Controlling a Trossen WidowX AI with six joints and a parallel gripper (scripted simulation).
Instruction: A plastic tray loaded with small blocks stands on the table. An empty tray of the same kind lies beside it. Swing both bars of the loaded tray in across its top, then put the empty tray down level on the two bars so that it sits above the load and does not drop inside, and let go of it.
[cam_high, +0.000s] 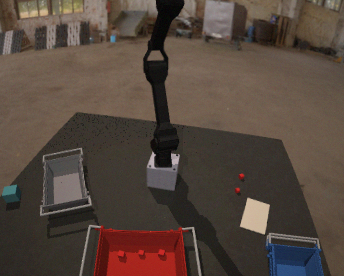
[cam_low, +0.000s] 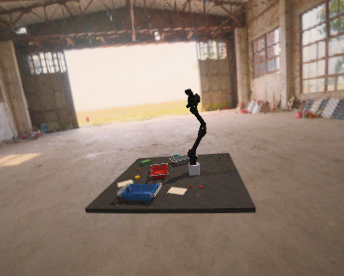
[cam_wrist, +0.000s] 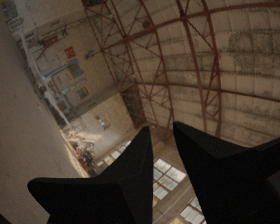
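Observation:
A red tray (cam_high: 129, 268) (cam_low: 160, 171) holds several small red blocks, one being a block (cam_high: 121, 254) near its left wall. Its left wire bar (cam_high: 85, 250) and right wire bar (cam_high: 197, 250) are swung out beyond its ends. A grey tray (cam_high: 65, 185) (cam_low: 178, 160) looks empty, with wire bars at its two ends. A blue tray (cam_high: 295, 262) (cam_low: 141, 193) shows no blocks; it is cut off in the top view. My gripper (cam_wrist: 161, 130) is empty, its fingers apart by a narrow gap. It is raised high above the table, far from every tray; in the top view it is out of frame.
A teal cube (cam_high: 11, 193) (cam_low: 176, 155) lies left of the grey tray. Two small red pieces (cam_high: 241, 176) (cam_high: 238, 190) and a cream sheet (cam_high: 255, 216) (cam_low: 177, 191) lie right of my base. A green block (cam_low: 145, 162) and a yellow block (cam_low: 137, 177) lie near the red tray.

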